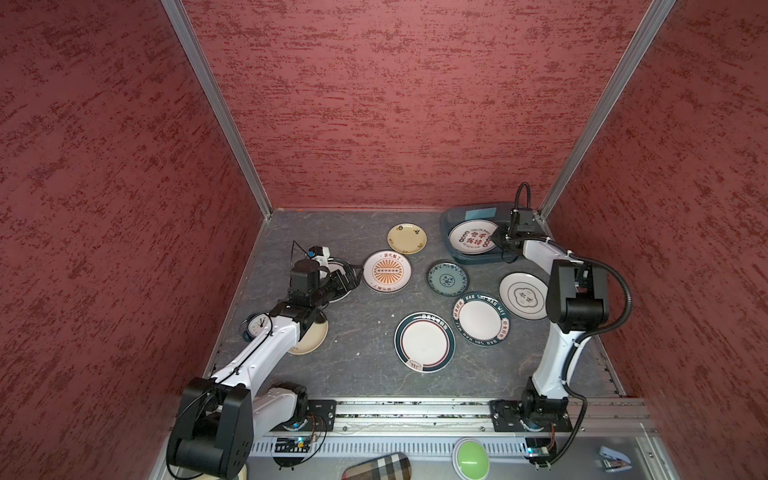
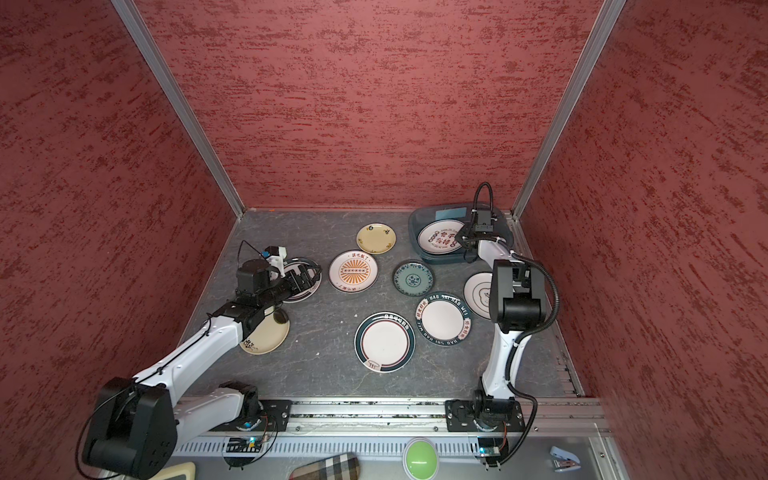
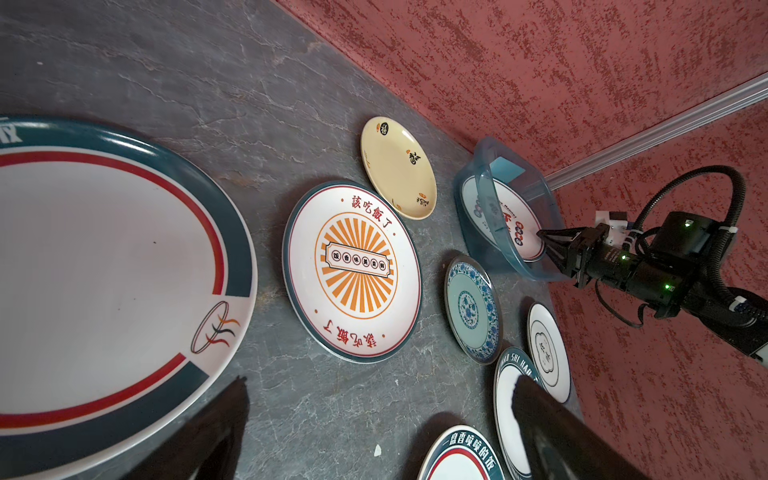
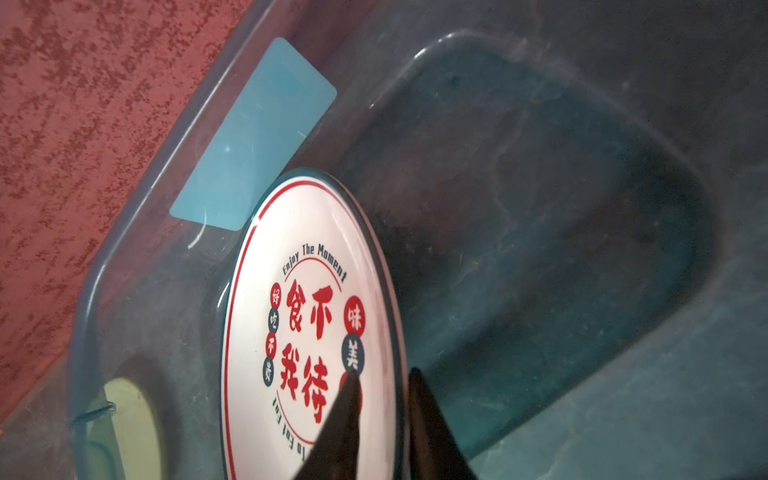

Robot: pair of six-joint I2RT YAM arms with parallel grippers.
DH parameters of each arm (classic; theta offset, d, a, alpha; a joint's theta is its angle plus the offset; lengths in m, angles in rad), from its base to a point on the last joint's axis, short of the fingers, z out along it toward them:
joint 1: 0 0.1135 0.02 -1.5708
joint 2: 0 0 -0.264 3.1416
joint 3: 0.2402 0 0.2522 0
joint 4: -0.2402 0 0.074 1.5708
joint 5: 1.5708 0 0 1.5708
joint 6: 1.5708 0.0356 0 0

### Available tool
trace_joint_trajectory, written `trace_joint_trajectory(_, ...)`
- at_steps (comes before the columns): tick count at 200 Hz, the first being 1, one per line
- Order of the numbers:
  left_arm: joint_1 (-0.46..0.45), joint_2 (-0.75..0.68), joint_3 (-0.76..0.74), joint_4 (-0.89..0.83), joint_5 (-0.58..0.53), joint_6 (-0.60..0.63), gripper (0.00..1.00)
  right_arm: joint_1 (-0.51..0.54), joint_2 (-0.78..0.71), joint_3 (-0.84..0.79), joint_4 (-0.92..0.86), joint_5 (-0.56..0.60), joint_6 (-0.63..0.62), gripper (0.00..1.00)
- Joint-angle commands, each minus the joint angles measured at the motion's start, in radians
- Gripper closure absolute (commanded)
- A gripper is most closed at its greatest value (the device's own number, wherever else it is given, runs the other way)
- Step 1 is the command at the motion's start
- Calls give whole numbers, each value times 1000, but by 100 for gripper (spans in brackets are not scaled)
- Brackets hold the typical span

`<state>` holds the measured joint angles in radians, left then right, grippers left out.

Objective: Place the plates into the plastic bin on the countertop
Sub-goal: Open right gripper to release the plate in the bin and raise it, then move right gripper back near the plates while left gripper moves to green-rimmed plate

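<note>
While 1 plate [image 1: 473, 237] sits in the bin [image 1: 445, 228], 8 dot the countertop [image 1: 361, 324]

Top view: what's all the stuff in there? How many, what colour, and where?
white plates: five, teal or black rims, on the counter.
cream plates: two; one at the back, one on the left.
patterned plate: one, teal, middle.
plate with red characters: one, white, inside the tub.
tub: one, see-through blue-grey, back right corner.
counter: one, dark grey.
walls: three, red.
clock: one, pale blue, left edge.
button: one, green, front ledge.
arms: two, white and black, front rail.
left gripper: one, black, open over a white plate.
right gripper: one, black, open either side of the tub plate's rim.
</note>
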<state>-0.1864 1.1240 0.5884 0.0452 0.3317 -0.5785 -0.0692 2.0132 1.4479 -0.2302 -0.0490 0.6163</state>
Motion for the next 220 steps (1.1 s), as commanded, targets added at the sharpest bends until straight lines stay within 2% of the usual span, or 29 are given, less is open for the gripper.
trace_joint_trajectory(1,10,-23,1,11,-5,8,1,-4,-11,23,16,-8,-24,56)
trace_joint_trajectory(14,10,-27,-2,11,-8,8,1,-4,-23,22,16,-5,-33,55)
trace_joint_trajectory(50,15,-30,6,-8,-6,8,1,-4,-78,32,-12,7,-60,42)
trace_joint_trajectory(81,17,-40,7,-74,-105,6,1,-4,-189,13,-37,7,-75,34)
trace_joint_trajectory(101,24,-40,10,-88,-119,1,1,-4,-294,-39,-32,5,-78,29)
trace_joint_trajectory(118,27,-36,8,-91,-118,-7,1,-4,-395,-110,-14,-1,-82,25)
trace_joint_trajectory(145,29,-31,16,-100,-107,-12,1,-3,-553,-272,19,-80,-97,22)
trace_joint_trajectory(183,31,-24,19,-108,-110,-9,1,-4,-827,-521,-6,-49,-80,16)
trace_joint_trajectory(220,34,-5,20,-97,-89,-24,1,-4,-1062,-736,-8,-123,-41,14)
